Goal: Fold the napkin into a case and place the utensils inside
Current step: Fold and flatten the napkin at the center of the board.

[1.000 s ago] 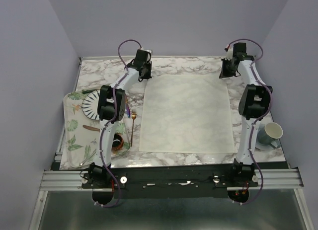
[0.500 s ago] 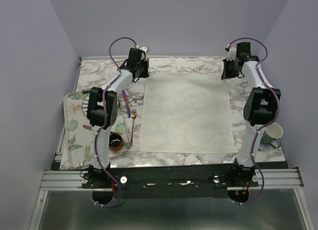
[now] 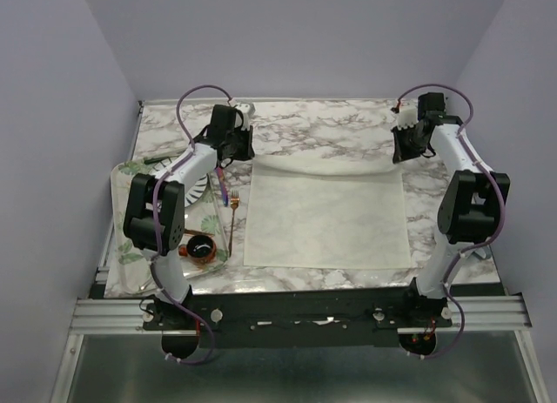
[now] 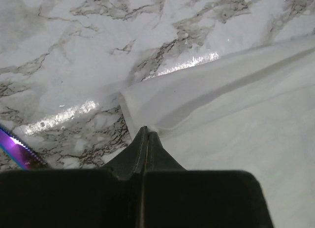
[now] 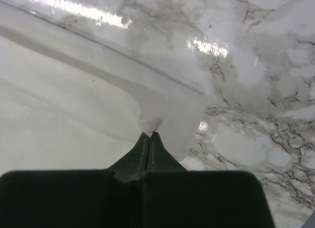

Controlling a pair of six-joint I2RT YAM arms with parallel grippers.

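Note:
The cream napkin (image 3: 326,213) lies spread on the marble table, its far edge lifted and curling toward me. My left gripper (image 3: 236,151) is shut on the napkin's far left corner (image 4: 147,107). My right gripper (image 3: 403,151) is shut on the far right corner (image 5: 170,110). The purple-blue utensil (image 3: 224,188) and the copper-gold fork (image 3: 233,218) lie just left of the napkin; the purple one's tip shows in the left wrist view (image 4: 17,151).
A leaf-print mat (image 3: 130,238) at the left holds a striped plate (image 3: 193,181) and a small dark bowl (image 3: 202,248). The right arm hides most of the table's right edge.
Both grippers have pulled back toward me with the far corners, so the far edge has lifted and begun folding over. The arms' elbows have swung outward and down.

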